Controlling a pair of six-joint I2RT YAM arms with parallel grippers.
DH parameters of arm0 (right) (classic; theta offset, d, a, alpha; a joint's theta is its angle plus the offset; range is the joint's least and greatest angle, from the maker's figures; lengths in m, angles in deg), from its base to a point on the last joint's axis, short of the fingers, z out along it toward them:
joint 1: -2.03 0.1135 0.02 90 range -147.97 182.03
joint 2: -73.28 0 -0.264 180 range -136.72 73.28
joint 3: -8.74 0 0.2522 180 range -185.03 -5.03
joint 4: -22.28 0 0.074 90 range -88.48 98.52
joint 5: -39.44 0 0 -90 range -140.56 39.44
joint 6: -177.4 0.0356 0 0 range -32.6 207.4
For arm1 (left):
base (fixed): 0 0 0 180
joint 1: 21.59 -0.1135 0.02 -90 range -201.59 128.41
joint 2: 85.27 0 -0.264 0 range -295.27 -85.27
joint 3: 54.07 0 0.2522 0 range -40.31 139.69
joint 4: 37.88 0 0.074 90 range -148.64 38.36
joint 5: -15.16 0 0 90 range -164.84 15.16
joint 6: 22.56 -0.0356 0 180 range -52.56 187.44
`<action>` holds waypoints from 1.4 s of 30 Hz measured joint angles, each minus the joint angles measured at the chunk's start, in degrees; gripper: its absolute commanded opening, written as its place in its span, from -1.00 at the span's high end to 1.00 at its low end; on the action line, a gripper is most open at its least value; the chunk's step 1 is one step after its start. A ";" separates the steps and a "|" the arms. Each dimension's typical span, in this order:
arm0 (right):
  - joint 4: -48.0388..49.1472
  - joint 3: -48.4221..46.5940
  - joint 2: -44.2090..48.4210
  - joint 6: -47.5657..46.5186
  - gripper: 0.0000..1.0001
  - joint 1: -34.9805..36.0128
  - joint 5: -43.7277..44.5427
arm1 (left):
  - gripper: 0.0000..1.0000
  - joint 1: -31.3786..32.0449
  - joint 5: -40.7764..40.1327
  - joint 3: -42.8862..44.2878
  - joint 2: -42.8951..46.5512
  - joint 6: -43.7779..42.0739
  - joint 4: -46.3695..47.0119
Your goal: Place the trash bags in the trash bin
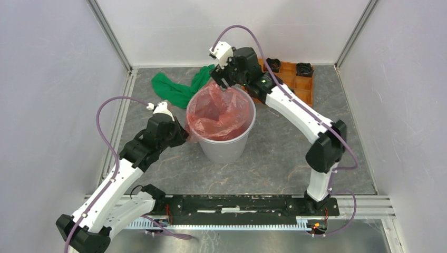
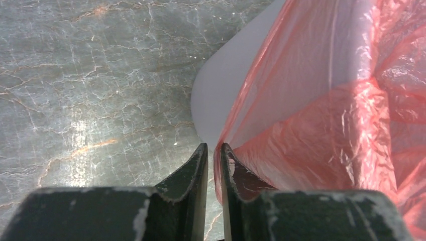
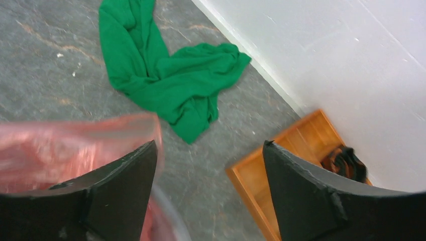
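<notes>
Now we seat the trash bag [image 1: 219, 113] in the trash bin [image 1: 224, 150]: left pincer [image 2: 214, 146] pinches its film, right pincer [image 3: 208, 145] gapes wide; next, we'd press slack down.

The left arm [image 1: 113, 184] is stretched forward from its base and turned inward at the wrist. Its jaws are set nearly together, pinched on a fold of the trash bag [image 2: 311, 125]. The right arm [image 1: 295, 108] is bent sharply at the elbow and angled back and to the left, with its jaws spread wide apart.
</notes>
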 measured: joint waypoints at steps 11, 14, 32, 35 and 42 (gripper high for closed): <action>-3.21 13.90 24.04 1.75 -0.91 -0.11 4.17 | 0.59 -0.02 3.45 -2.19 3.13 -0.02 1.84; -2.14 18.01 26.60 1.73 -0.82 -0.50 2.56 | 0.60 0.00 4.33 -2.67 3.08 -0.02 2.23; 2.03 21.44 19.82 9.25 0.86 -4.24 -4.37 | 0.64 -0.02 8.96 -4.83 3.93 -0.02 3.93; 2.10 22.21 20.92 10.32 0.89 -4.63 -2.95 | 0.66 0.00 9.64 -4.98 4.55 -0.02 3.96; 2.23 29.53 26.73 12.20 0.69 -6.91 3.82 | 0.84 0.00 12.68 -5.57 5.22 -0.02 4.63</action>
